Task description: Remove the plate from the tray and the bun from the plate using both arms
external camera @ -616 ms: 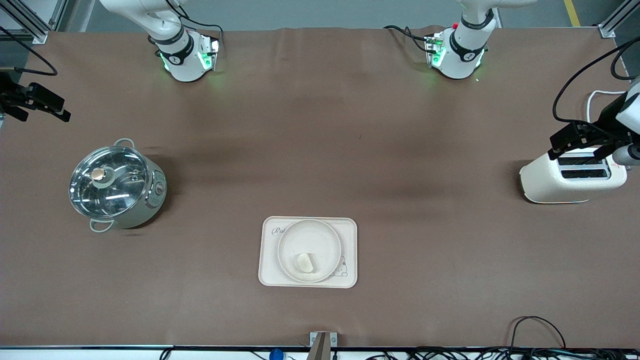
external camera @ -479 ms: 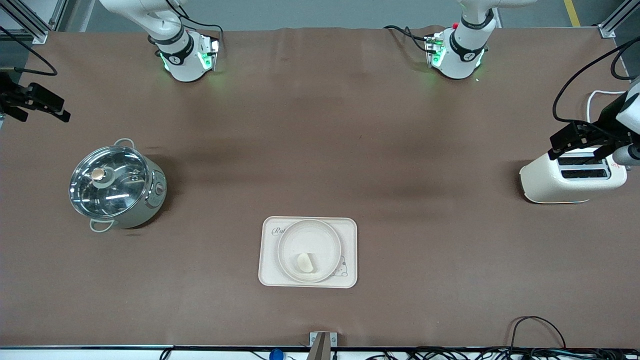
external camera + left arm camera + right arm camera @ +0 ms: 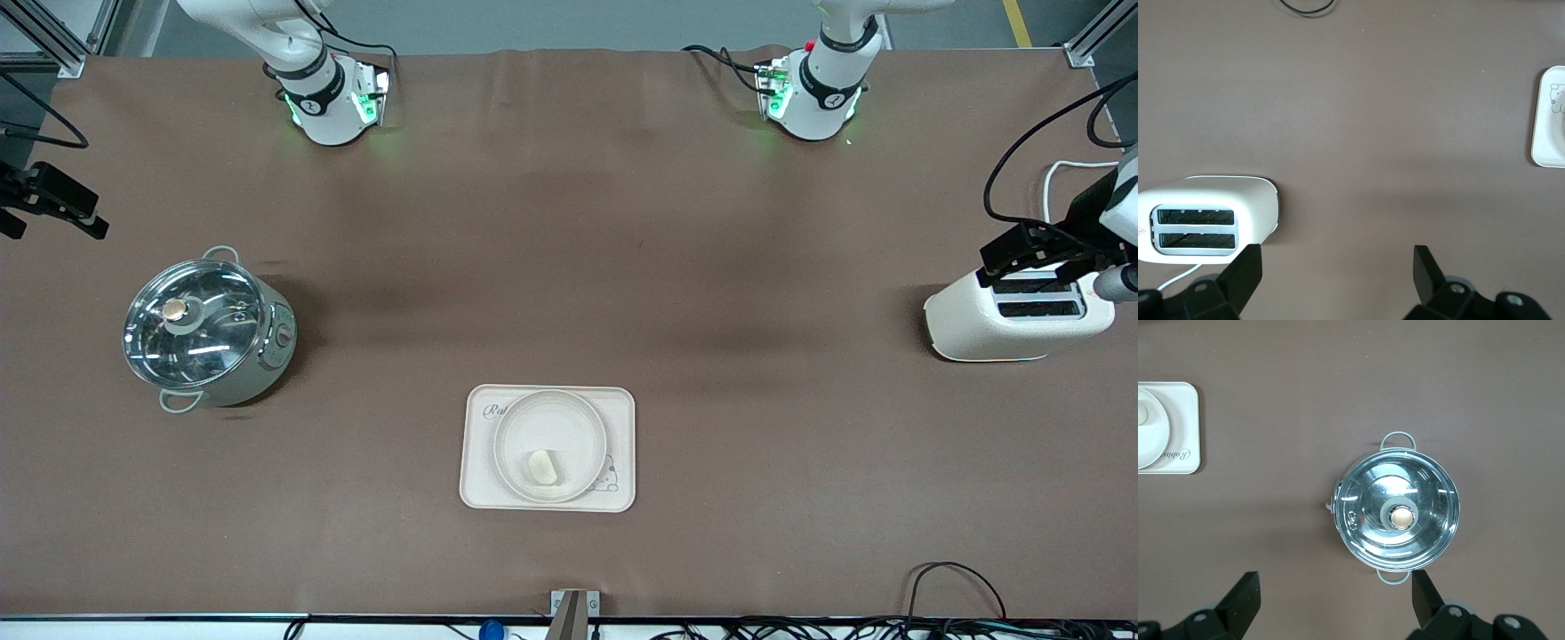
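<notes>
The round cream plate (image 3: 549, 444) sits on the rectangular cream tray (image 3: 476, 484) near the front edge of the table. The small pale bun (image 3: 541, 467) lies on the plate, on the part nearest the front camera. My left gripper (image 3: 1036, 258) is open and empty, high over the toaster at the left arm's end; its wrist view (image 3: 1336, 273) shows bare table between the fingers. My right gripper (image 3: 53, 203) is open and empty, high over the table edge at the right arm's end; its wrist view (image 3: 1335, 593) shows the plate's edge (image 3: 1155, 433) on the tray (image 3: 1188, 427).
A steel pot with a glass lid (image 3: 206, 332) stands toward the right arm's end, also in the right wrist view (image 3: 1398, 517). A white two-slot toaster (image 3: 1018, 316) stands toward the left arm's end, also in the left wrist view (image 3: 1205, 223). Cables (image 3: 960, 587) lie along the front edge.
My right gripper has drifted outward and a little toward the front camera's side of the view. My left gripper has barely moved over the toaster. Plate, bun and tray have not moved.
</notes>
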{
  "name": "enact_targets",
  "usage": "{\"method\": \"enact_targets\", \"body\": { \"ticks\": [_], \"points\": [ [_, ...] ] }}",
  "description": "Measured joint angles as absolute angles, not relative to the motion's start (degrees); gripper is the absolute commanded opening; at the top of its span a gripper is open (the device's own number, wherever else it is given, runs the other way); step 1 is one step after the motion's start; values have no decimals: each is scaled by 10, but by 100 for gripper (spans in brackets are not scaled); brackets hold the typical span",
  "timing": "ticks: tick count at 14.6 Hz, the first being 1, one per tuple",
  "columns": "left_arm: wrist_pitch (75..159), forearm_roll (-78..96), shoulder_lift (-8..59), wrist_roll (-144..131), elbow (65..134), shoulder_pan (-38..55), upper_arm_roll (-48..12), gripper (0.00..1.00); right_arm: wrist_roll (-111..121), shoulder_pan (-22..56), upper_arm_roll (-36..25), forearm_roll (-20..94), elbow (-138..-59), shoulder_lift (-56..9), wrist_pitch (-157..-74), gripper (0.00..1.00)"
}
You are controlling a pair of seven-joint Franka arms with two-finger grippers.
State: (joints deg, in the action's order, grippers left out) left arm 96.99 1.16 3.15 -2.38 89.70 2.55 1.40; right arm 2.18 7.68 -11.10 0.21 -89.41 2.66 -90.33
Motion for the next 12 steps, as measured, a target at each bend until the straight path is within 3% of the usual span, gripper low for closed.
{"method": "enact_targets", "body": {
  "ticks": [12],
  "points": [
    [966,12,36,-23,886,29,12,100,11,144,-107,36,-892,-100,-993,100]
  ]
}}
